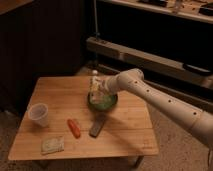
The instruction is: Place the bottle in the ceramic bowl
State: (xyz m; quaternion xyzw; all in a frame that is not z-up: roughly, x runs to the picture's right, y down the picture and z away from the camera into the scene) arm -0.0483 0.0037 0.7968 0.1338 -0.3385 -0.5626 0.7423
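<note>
The green ceramic bowl [103,103] sits near the middle of the wooden table [125,130]. The pale bottle [94,84] with a white cap is upright just above the bowl's left part. My gripper [99,89] reaches in from the right on the white arm and is at the bottle, over the bowl. The bottle's lower part shows in front of the bowl's green inside.
A clear plastic cup [38,114] stands at the table's left. A red-orange item [74,127] and a dark flat object [97,126] lie in front of the bowl. A pale packet [52,145] lies at the front left. Dark shelving stands behind.
</note>
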